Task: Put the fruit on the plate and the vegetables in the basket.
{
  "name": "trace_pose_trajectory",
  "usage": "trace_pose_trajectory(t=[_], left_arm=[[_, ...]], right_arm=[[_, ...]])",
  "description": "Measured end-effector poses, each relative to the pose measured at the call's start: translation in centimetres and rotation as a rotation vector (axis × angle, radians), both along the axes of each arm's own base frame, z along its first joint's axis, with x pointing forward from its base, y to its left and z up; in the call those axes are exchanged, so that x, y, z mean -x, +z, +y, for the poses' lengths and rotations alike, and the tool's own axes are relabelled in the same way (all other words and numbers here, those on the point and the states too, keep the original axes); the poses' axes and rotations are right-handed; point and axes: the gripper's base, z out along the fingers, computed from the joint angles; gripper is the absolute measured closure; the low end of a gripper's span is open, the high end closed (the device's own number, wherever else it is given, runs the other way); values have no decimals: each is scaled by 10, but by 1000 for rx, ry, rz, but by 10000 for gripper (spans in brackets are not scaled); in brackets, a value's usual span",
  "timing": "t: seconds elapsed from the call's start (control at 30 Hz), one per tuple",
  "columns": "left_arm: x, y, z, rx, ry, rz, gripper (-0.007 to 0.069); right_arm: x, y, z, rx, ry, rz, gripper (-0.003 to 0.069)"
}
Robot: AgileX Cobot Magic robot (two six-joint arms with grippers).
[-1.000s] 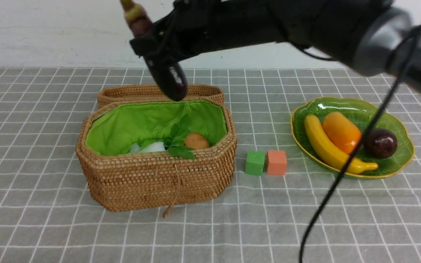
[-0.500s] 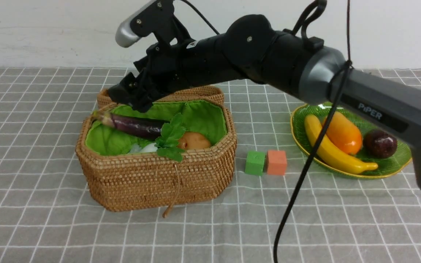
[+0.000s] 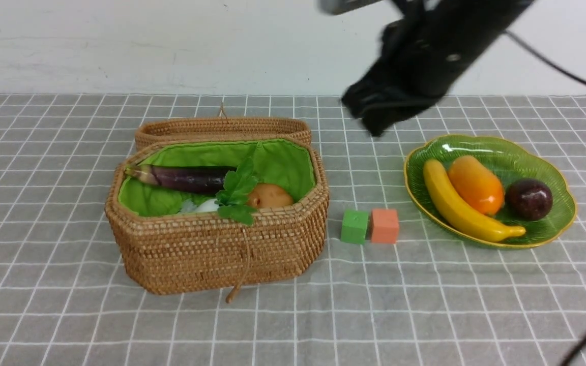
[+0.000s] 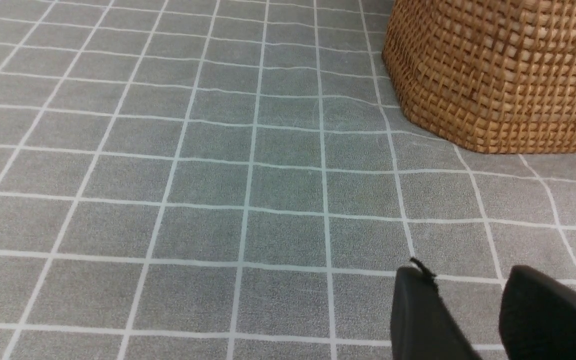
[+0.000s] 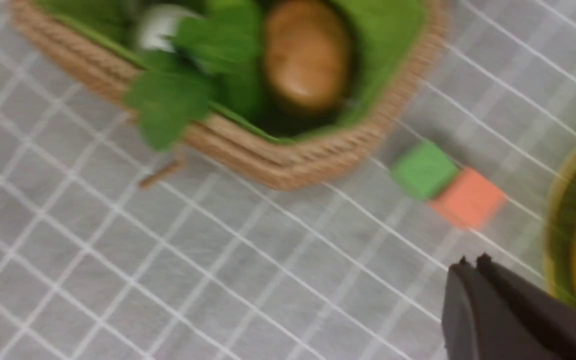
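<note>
- Woven rattan basket (image 3: 211, 254) stands open on the grey checked cloth (image 3: 293, 315), its lid (image 3: 222, 128) behind it; the eggplant (image 3: 186, 178), radish (image 3: 206, 205) and potato (image 3: 270, 195) lie inside. The gourd I cannot see.
- Green glass plate (image 3: 552, 229) sits well to the right, carrying the banana (image 3: 456, 203), mango (image 3: 473, 182) and mangosteen (image 3: 529, 198).
- Sorting looks finished to me, so the good move is to lift clear without brushing basket or plate.
- Right gripper (image 5: 470, 261) is clenched on nothing, high between basket and plate.
- Left gripper (image 4: 468, 295) hangs low beside the basket, jaws parted, empty.
- Green cube (image 3: 355, 226) and orange cube (image 3: 385, 225) touch; leave them.
</note>
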Motion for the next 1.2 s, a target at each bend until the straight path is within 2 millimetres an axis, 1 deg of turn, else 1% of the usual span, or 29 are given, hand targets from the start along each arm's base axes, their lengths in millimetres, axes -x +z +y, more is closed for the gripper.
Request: trace_pose_trajectory(t=[0.03, 0.07, 0.17, 0.2, 0.23, 0.37, 0.6, 0.7, 0.77, 0.8, 0.83, 0.87, 0.9, 1.03, 1.07, 1.1, 1.13, 1.17, 1.2], left_arm=[[0, 0, 0, 0, 0, 0, 386], [0, 0, 0, 0, 0, 0, 386], [0, 0, 0, 0, 0, 0, 386], [0, 0, 0, 0, 0, 0, 386], [0, 0, 0, 0, 0, 0, 386], [0, 0, 0, 0, 0, 0, 386], [0, 0, 0, 0, 0, 0, 386], [0, 0, 0, 0, 0, 0, 386], [0, 0, 0, 0, 0, 0, 386], [0, 0, 0, 0, 0, 0, 386], [0, 0, 0, 0, 0, 0, 386], [0, 0, 0, 0, 0, 0, 386], [0, 0, 0, 0, 0, 0, 386], [0, 0, 0, 0, 0, 0, 386], [0, 0, 0, 0, 0, 0, 386], [0, 0, 0, 0, 0, 0, 386], [0, 0, 0, 0, 0, 0, 386], [0, 0, 0, 0, 0, 0, 386], [0, 0, 0, 0, 0, 0, 386]], right_arm=[[5, 3, -6, 20, -27, -15, 676], [6, 3, -8, 24, -33, -17, 676], [21, 10, -27, 81, -113, -54, 676], [21, 10, -27, 80, -119, -54, 676], [25, 13, -32, 88, -133, -64, 676], [27, 16, -34, 88, -143, -74, 676], [27, 14, -34, 89, -147, -69, 673], [31, 18, -36, 88, -150, -81, 673], [39, 27, -42, 106, -116, -123, 670], [44, 33, -48, 111, -111, -153, 669], [52, 43, -59, 84, -125, -218, 666], [55, 45, -62, 77, -132, -229, 666], [61, 50, -71, 48, -154, -275, 666], [95, 58, -113, -87, -300, -421, 665], [103, 51, -123, -108, -336, -439, 664], [125, 40, -142, -137, -408, -471, 663], [140, 30, -153, -149, -449, -494, 662], [143, 28, -155, -152, -456, -504, 662], [168, 8, -169, -155, -507, -549, 661]])
